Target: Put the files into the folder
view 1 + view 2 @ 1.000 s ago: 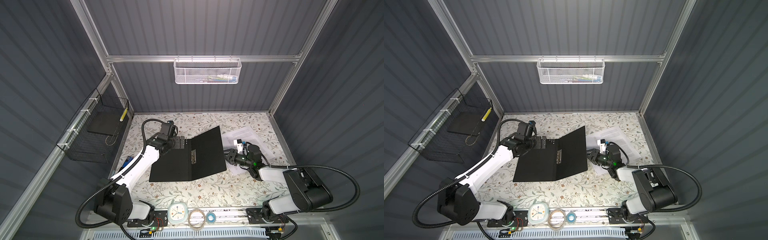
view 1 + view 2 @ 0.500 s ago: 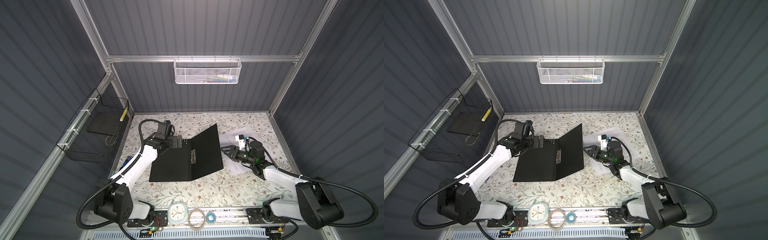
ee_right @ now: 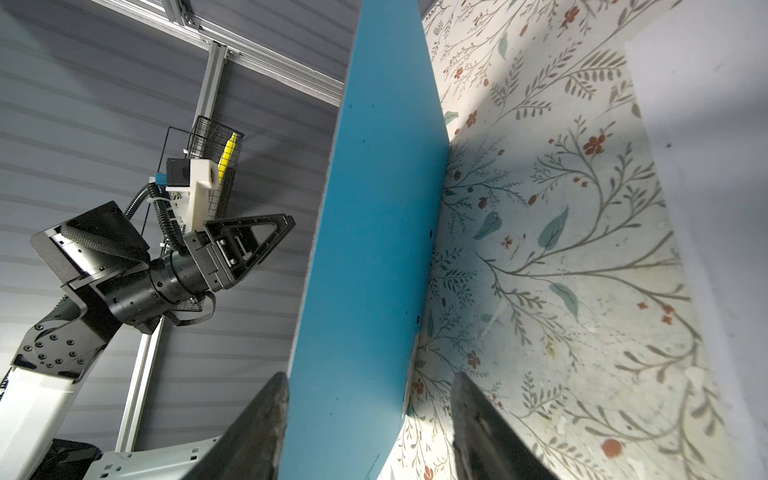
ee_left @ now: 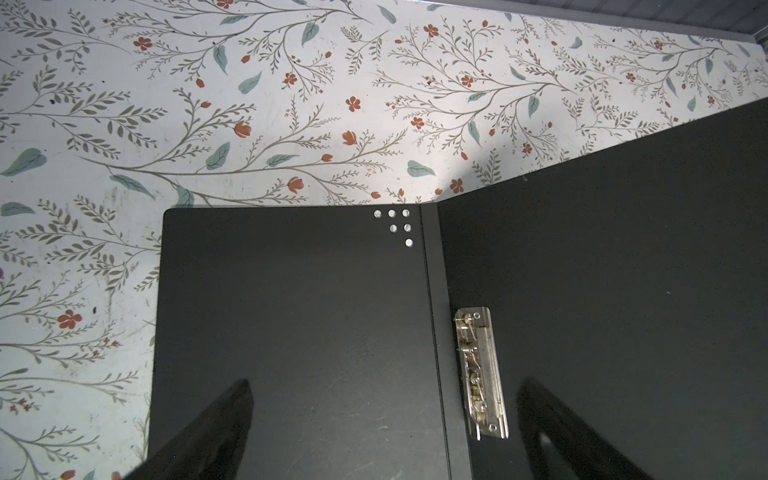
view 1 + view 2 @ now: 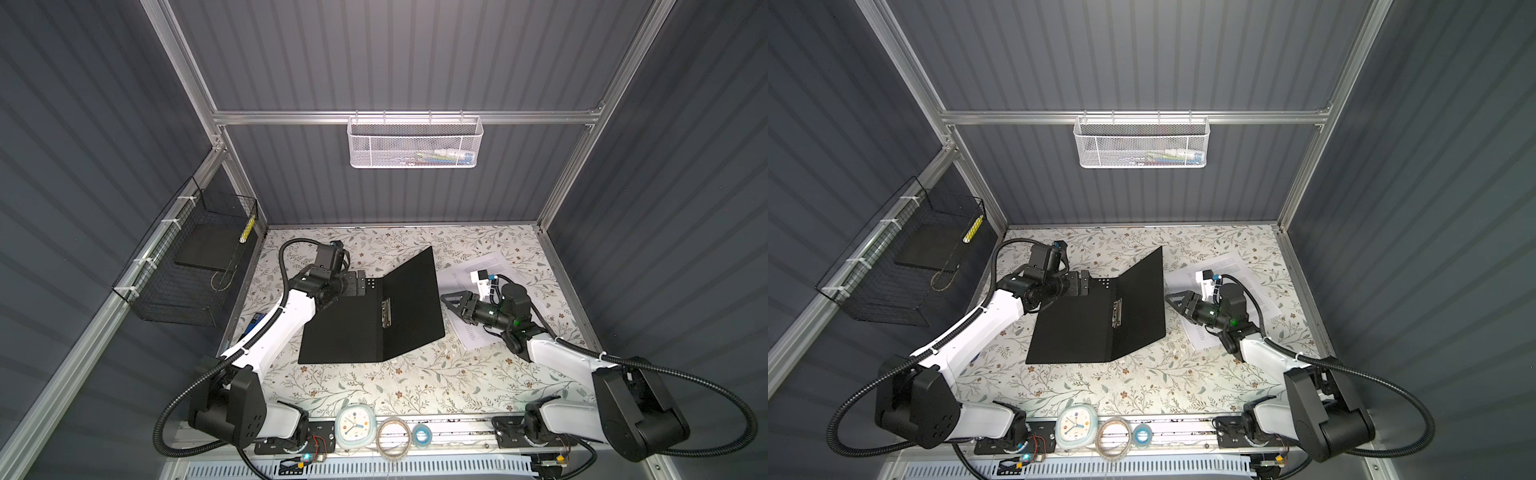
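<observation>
The folder (image 5: 365,328) lies open on the flowered table (image 5: 415,382), black inside facing up, its left cover flat and its right cover tilted up off the surface, blue outside turned toward the right arm. A metal clip (image 4: 480,374) sits just beside the spine. The left gripper (image 5: 360,283) hangs over the far end of the flat cover with its jaws spread wide, holding nothing. The right gripper (image 3: 368,376) has its jaws parted on either side of the raised cover's edge, with a visible gap at one finger. The files (image 5: 490,266), white printed sheets, lie on the table beneath the right arm, outside the folder
</observation>
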{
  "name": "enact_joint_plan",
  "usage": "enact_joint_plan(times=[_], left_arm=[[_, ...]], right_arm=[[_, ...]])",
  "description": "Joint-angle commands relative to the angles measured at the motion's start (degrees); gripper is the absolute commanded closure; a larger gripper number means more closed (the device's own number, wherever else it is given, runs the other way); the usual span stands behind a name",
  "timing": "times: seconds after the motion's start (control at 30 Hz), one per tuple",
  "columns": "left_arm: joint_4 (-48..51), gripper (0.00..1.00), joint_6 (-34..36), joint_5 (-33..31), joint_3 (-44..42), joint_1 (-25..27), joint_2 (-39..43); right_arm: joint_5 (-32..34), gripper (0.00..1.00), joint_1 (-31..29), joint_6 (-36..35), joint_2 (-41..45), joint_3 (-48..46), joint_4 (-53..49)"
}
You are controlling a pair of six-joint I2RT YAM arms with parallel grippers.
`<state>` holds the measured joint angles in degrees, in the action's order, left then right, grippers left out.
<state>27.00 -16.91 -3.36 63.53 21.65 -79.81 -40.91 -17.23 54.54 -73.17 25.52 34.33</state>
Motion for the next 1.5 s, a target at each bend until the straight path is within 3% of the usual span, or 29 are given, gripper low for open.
enact_joint_plan(times=[0.0,0.37,0.67,0.73,1.17,1.33,1.47], left_arm=[[-0.65,0.01,0.6,2.17,0.67,-0.38,-0.35],[-0.69,0.01,1.24,3.1,0.8,-0.38,-1.45],[1.52,0.01,1.29,-1.57,-0.56,-0.46,-0.2],[1.82,0.01,1.27,-2.14,-1.37,-0.54,0.35],[1.7,0.01,0.81,-2.4,-7.07,-0.91,5.01],[-0.12,0.01,0.45,-1.6,-9.7,-1.0,5.78],[-2.84,0.01,0.44,-0.17,-11.92,-1.02,5.38]], right_arm=[[-1.59,0.37,-0.04,0.96,1.35,-1.0,1.41],[-2.11,0.36,-0.49,0.19,-4.1,0.61,0.74],[5.05,0.51,-4.23,-9.84,-6.03,8.51,-16.54],[6.39,0.58,-4.95,-12.95,-6.6,10.99,-20.8],[3.65,0.93,-7.02,-20.03,-18.89,23.31,-28.73],[2.57,0.96,-8.14,-21.13,-23.65,27.68,-30.39],[5.01,0.92,-8.47,-22.48,-25.0,29.0,-32.72]])
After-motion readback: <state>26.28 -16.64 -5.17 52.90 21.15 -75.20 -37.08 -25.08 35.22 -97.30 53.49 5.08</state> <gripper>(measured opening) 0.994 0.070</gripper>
